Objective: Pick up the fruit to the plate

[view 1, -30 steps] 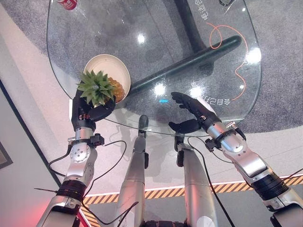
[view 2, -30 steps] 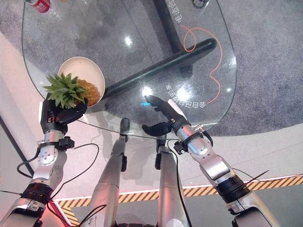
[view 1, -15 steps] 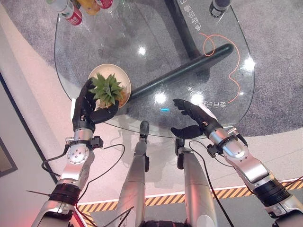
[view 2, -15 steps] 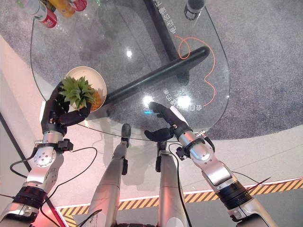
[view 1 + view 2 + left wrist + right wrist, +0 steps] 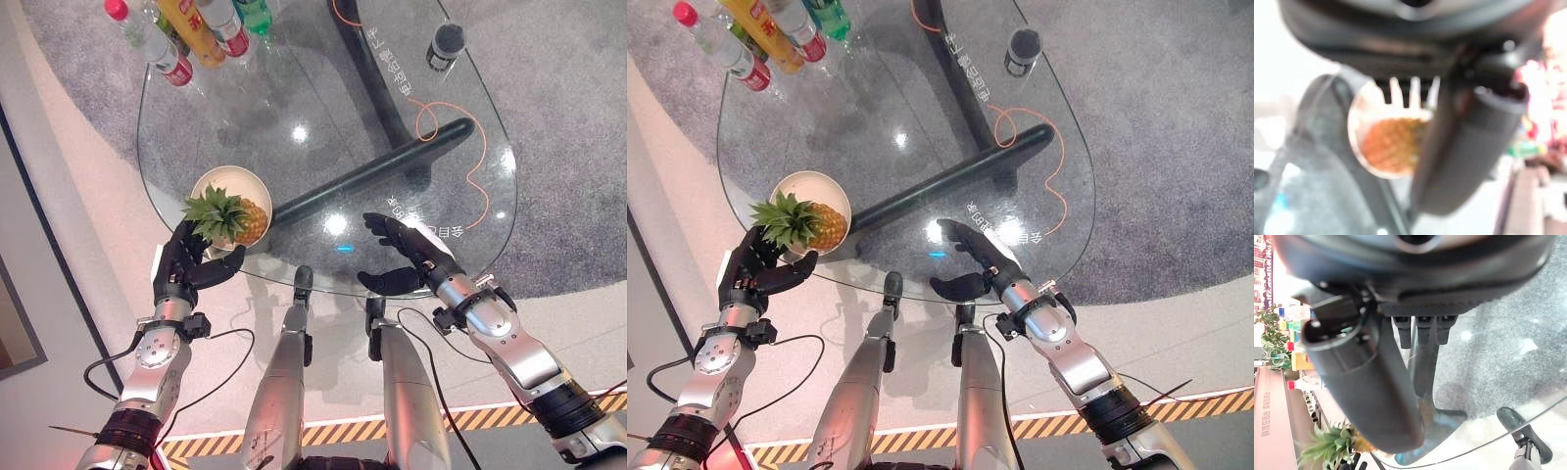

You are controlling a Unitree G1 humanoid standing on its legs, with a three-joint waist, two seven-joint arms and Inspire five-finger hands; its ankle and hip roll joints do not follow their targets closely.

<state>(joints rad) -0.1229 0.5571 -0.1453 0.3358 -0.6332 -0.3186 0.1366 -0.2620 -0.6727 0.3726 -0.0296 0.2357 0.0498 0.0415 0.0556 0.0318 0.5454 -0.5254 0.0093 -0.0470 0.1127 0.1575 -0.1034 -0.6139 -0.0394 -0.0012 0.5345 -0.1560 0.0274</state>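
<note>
Since the pineapple already lies in the plate, leaves pointing back at the left hand, that hand sits just behind it, fingers loose and empty. Far off, the right hand hangs open.

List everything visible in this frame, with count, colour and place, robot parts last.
Pineapple: one, yellow-brown with green crown, lying in the plate.
Plate: one, white, near left edge of the table.
Table: one, clear glass, dark base beneath.
Bottles: several, mixed colours, far left corner.
Dark cylinder: one, far right side.
Orange cord: one, right side.
Left hand: dark, open, beside the pineapple's crown.
Right hand: dark, open, over the near table edge.
</note>
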